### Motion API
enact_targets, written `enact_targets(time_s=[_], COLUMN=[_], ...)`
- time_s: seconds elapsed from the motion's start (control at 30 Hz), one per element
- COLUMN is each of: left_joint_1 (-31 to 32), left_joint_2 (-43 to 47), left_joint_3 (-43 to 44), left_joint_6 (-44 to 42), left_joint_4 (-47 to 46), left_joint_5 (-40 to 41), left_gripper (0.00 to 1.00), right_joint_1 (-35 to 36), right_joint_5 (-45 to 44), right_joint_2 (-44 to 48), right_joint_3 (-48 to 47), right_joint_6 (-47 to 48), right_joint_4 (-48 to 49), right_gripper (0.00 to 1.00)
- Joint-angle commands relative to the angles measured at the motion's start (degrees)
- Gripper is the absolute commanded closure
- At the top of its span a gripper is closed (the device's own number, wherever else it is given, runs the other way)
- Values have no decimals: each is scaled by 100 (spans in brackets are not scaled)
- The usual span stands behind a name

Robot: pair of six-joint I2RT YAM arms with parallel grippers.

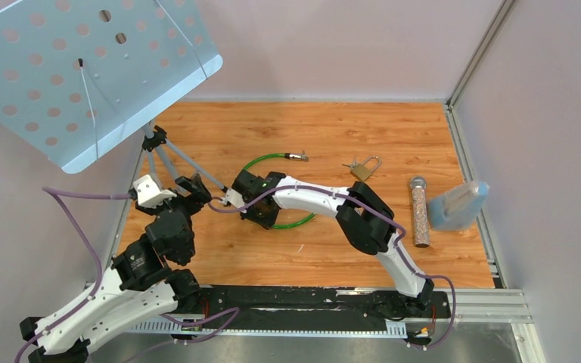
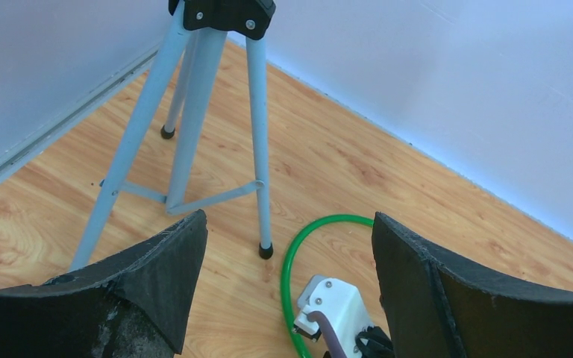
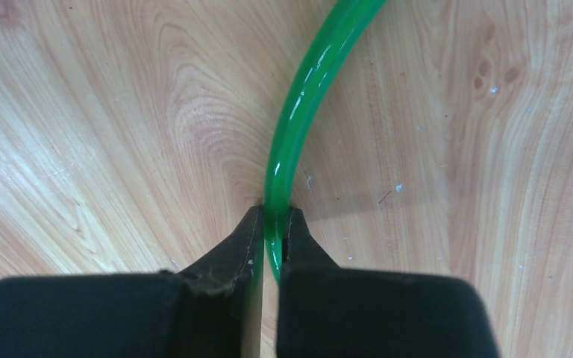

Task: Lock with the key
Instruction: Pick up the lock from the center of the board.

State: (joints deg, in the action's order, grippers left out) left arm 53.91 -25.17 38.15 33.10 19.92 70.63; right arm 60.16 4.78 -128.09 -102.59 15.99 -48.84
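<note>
On the table (image 1: 325, 253), the green cable (image 3: 298, 112) runs ahead of the right gripper (image 3: 274, 224), pinched between its tips; the left gripper (image 2: 287, 220) gapes empty. The padlock (image 1: 363, 168) lies well apart to the right gripper's right, farther from the left.

We see a green cable (image 3: 296, 119), a brass-yellow padlock (image 1: 361, 172), an orange wood-grained table (image 1: 393, 128) and a pale-blue perforated music stand (image 1: 60, 91).

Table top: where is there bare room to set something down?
Bare wood runs along the back wall, beyond the green cable and padlock. Another open patch lies in front, between the right arm and the black rail. Crowded: the right side, with tube and blue pouch, and the left corner by the tripod.
</note>
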Motion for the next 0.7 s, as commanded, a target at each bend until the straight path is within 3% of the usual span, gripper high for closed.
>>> enact_targets(time_s=[0.0, 0.27, 0.67], left_joint_1=[5, 5, 5], left_joint_2=[69, 169, 221], left_joint_3=[-17, 85, -64], left_joint_6=[130, 342, 818], left_joint_4=[-43, 99, 57], left_joint_5=[207, 42, -523], left_gripper=[13, 12, 12], right_joint_1=[48, -427, -1381], right_joint_5=[-202, -130, 1665], right_joint_2=[-95, 1010, 2759], right_joint_3=[-184, 298, 1381], right_joint_6=[-175, -530, -1742], right_joint_4=[-122, 710, 2145], right_gripper=[100, 100, 100])
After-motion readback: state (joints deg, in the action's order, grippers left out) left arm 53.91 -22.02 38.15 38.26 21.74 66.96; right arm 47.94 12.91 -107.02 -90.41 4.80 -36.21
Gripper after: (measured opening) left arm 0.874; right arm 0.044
